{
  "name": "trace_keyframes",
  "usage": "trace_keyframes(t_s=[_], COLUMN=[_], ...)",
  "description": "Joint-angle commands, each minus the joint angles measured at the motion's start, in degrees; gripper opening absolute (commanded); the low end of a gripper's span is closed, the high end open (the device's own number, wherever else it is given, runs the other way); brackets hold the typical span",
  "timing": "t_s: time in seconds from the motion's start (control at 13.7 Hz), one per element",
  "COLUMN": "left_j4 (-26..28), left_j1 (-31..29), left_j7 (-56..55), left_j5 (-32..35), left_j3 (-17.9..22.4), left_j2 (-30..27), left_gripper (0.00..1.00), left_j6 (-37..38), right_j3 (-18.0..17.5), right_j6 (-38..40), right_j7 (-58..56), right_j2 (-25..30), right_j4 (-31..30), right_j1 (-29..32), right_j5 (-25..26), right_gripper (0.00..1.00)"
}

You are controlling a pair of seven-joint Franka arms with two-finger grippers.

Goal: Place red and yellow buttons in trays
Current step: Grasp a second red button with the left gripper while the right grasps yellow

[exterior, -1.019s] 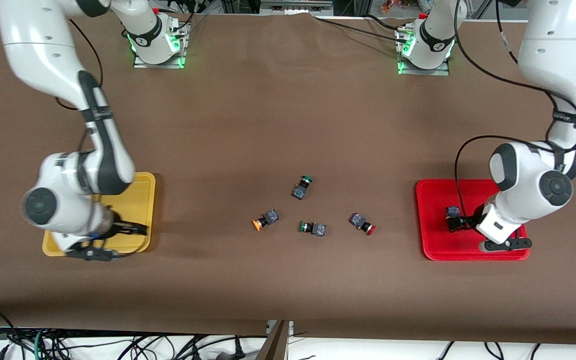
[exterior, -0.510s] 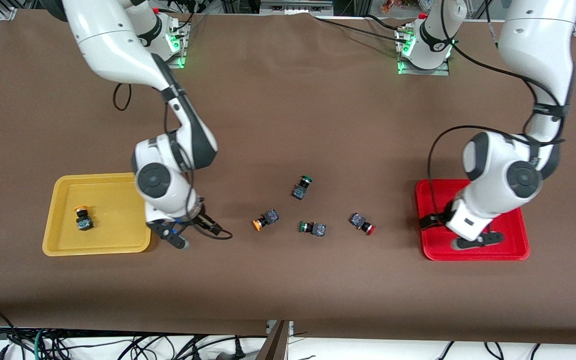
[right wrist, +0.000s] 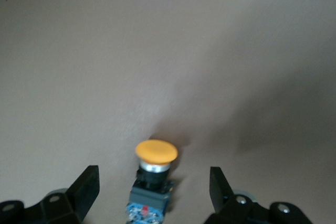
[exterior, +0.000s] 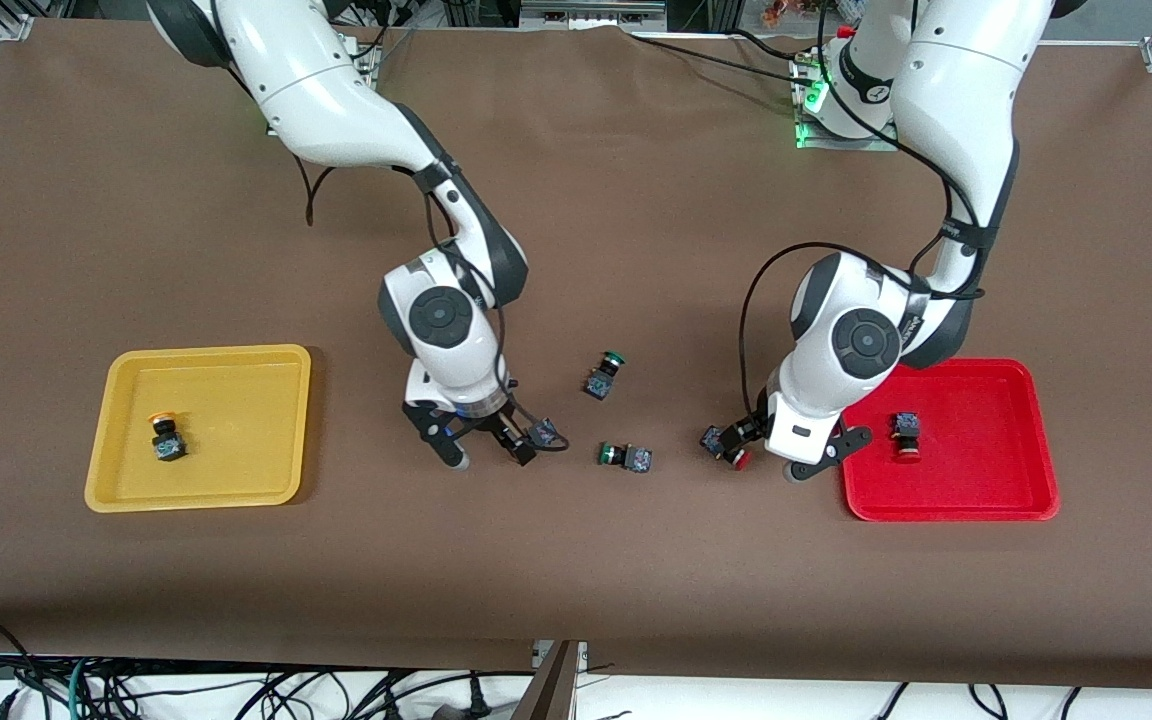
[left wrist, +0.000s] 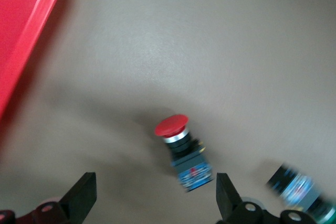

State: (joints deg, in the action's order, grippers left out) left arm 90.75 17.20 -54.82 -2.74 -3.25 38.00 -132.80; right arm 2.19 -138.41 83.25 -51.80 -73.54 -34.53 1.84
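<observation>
My right gripper (exterior: 486,452) is open, low over a yellow-capped button (exterior: 543,433) in the middle of the table. In the right wrist view that button (right wrist: 155,174) lies between the open fingers (right wrist: 86,187). My left gripper (exterior: 766,450) is open over a red-capped button (exterior: 723,443) beside the red tray (exterior: 976,500). In the left wrist view that red button (left wrist: 181,148) lies just ahead of the open fingers (left wrist: 81,198). The red tray holds one red button (exterior: 904,435). The yellow tray (exterior: 201,352) holds one yellow button (exterior: 166,437).
Two green-capped buttons lie between the grippers, one (exterior: 604,373) farther from the front camera and one (exterior: 626,457) nearer. The nearer one shows in the left wrist view (left wrist: 299,190), as does a corner of the red tray (left wrist: 21,40).
Both arms have left their trays and swung to the middle of the table. A yellow button now lies in the yellow tray and a red button in the red tray.
</observation>
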Motion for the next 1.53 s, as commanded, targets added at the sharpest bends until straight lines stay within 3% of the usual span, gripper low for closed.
trace_keyframes(t_s=[0.0,0.22,0.51,0.58,0.73,0.8,0.87,0.95,1.02,1.09,1.17,1.46], left_j4=[-4.96,-5.75,-7.95,-8.13,-8.83,-8.92,-8.83,-8.83,-8.92,-8.92,-8.92,-11.90], left_j1=[1.69,1.79,2.14,2.14,2.66,2.67,2.67,2.67,2.67,2.67,2.67,1.71], left_j7=[-13.43,-23.83,-24.11,-24.11,-24.10,-24.11,-24.11,-24.02,-23.84,-23.67,-23.49,-22.01], left_j5=[-1.30,-0.95,-0.60,-0.60,0.28,0.37,0.37,0.37,0.37,0.37,0.37,1.85], left_j3=[0.79,0.96,1.14,1.23,1.23,1.23,1.23,1.23,1.23,1.23,1.23,1.32], left_j2=[3.04,4.71,9.72,10.68,12.01,12.18,12.19,12.19,12.10,12.10,12.01,10.44], left_gripper=[1.00,1.00,1.00,1.00,1.00,1.00,0.89,0.49,0.23,0.07,0.00,0.00], left_j6=[0.70,0.44,-1.41,-1.76,-2.38,-2.38,-2.38,-2.38,-2.38,-2.38,-2.38,1.38], right_j3=[1.93,2.20,2.11,2.11,2.11,2.11,2.11,2.11,2.03,1.68,1.33,0.70], right_j6=[-2.12,-2.30,-2.30,-2.30,-2.21,-2.13,-1.86,-1.51,-0.55,1.63,4.18,16.04], right_j7=[5.34,5.70,5.08,4.91,4.30,3.25,1.76,0.35,-0.88,-3.07,-6.66,-30.44], right_j2=[-5.22,-8.22,-9.98,-10.07,-9.98,-9.72,-9.28,-8.67,-7.88,-6.74,-5.16,0.55], right_j4=[6.12,9.03,8.94,8.77,8.68,8.68,8.77,8.77,8.77,8.85,8.86,8.59], right_j1=[-2.29,-3.08,-4.05,-4.14,-4.14,-3.88,-3.53,-3.26,-2.48,-1.34,0.15,8.06], right_j5=[1.93,2.02,4.83,4.84,4.75,4.75,4.57,4.22,4.05,3.96,3.52,-3.32], right_gripper=[0.93,0.93,0.91,0.71,0.15,0.00,0.00,0.00,0.00,0.00,0.00,0.00])
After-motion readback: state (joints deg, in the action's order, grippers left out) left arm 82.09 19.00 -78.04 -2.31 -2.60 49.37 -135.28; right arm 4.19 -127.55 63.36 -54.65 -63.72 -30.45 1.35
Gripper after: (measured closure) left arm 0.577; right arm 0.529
